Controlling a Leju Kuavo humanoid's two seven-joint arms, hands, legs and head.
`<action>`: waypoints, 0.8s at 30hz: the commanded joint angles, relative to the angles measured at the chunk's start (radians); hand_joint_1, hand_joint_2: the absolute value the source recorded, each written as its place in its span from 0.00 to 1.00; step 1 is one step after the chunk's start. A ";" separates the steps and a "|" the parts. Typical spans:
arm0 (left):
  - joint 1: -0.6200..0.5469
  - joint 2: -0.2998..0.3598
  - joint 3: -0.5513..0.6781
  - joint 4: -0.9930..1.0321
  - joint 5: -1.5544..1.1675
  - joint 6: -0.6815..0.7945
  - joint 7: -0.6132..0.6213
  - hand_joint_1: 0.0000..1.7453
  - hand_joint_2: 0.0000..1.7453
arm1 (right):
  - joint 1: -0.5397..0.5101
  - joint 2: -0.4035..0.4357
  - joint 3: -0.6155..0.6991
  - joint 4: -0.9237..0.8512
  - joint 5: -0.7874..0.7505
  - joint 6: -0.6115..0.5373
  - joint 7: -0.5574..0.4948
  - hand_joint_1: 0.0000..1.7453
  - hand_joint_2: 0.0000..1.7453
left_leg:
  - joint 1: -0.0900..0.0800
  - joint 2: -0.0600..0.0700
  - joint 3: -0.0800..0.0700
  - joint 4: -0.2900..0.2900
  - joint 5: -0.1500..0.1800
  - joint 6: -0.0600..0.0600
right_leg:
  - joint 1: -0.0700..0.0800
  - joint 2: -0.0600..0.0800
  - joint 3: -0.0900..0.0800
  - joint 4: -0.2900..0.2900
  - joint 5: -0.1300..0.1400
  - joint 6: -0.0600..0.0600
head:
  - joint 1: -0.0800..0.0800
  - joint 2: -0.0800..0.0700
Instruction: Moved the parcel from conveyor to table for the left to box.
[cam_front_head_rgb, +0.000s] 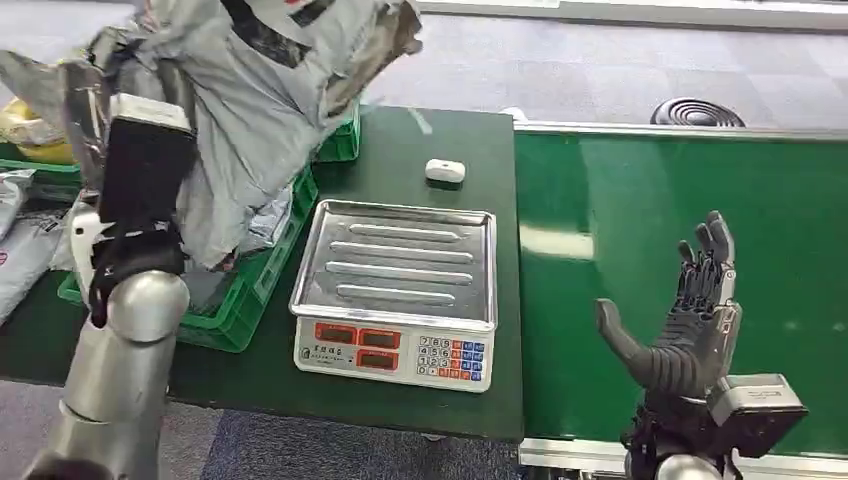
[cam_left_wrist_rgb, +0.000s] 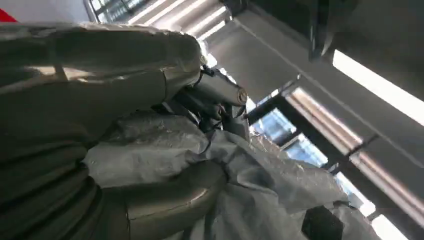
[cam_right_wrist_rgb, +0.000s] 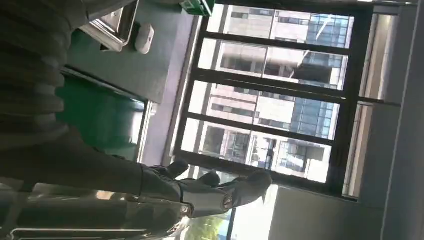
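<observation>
While the left hand (cam_left_wrist_rgb: 165, 150) grips a crumpled grey plastic parcel bag (cam_front_head_rgb: 270, 90) aloft over the green plastic crate (cam_front_head_rgb: 262, 285) at the tabletop's left edge, prob. for boxing, the right hand (cam_front_head_rgb: 690, 320) hovers spread, holding nothing, above the green conveyor belt (cam_front_head_rgb: 600, 300).

L robot hand (cam_left_wrist_rgb: 165, 150) raised, gripping; R robot hand (cam_front_head_rgb: 690, 320) open, upright.
</observation>
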 joint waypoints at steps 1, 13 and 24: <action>-0.079 0.190 0.184 0.261 -0.125 0.022 0.053 1.00 1.00 | -0.006 -0.008 -0.001 0.008 -0.026 0.009 0.029 0.00 1.00 | 0.000 0.005 0.002 -0.003 0.002 0.000 | 0.000 0.003 -0.001 -0.001 0.002 -0.004 | 0.000 0.000; -0.044 0.243 0.164 0.660 -0.102 -0.136 0.067 1.00 1.00 | -0.047 -0.011 0.007 0.049 -0.028 0.035 0.069 0.00 1.00 | 0.000 0.001 0.004 -0.002 0.001 0.000 | 0.000 0.001 0.002 0.000 0.001 -0.002 | 0.000 0.000; -0.046 0.259 0.142 0.690 -0.041 -0.241 0.084 0.00 1.00 | -0.052 -0.026 -0.005 0.070 -0.034 0.044 0.077 0.00 1.00 | 0.000 0.002 0.002 -0.003 0.003 0.000 | 0.001 0.001 0.001 -0.002 0.003 -0.004 | 0.000 0.000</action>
